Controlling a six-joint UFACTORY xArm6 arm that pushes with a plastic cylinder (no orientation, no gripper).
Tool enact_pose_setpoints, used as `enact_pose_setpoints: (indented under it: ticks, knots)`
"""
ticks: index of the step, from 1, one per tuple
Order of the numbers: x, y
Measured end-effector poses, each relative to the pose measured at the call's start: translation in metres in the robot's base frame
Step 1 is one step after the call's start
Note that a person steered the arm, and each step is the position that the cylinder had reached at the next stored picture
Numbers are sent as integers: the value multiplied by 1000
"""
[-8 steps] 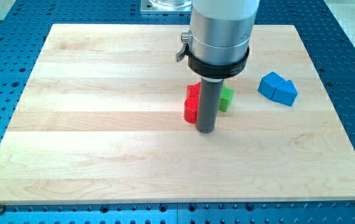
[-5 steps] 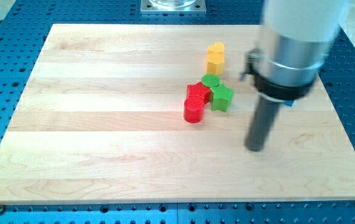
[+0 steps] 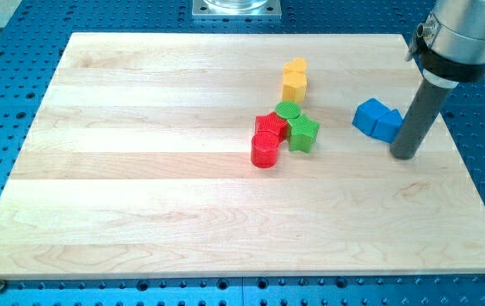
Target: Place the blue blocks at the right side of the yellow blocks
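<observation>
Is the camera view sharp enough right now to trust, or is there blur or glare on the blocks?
Camera view: sharp, no motion blur on my tip, just right of the blue blocks; yellow blocks and red and green cluster crisp; light even, shadows soft, no glare on the board.

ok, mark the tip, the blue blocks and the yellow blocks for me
my tip [image 3: 403,155], camera view, the rod's very bottom end
blue blocks [image 3: 375,119], camera view, top face of the pair
yellow blocks [image 3: 294,80], camera view, middle of the pair
</observation>
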State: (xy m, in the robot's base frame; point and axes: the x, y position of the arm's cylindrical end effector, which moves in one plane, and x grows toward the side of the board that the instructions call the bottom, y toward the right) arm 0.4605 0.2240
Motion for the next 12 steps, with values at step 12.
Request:
enact_pose_setpoints:
  ticks: [12]
  knots:
    - [-126,-69]
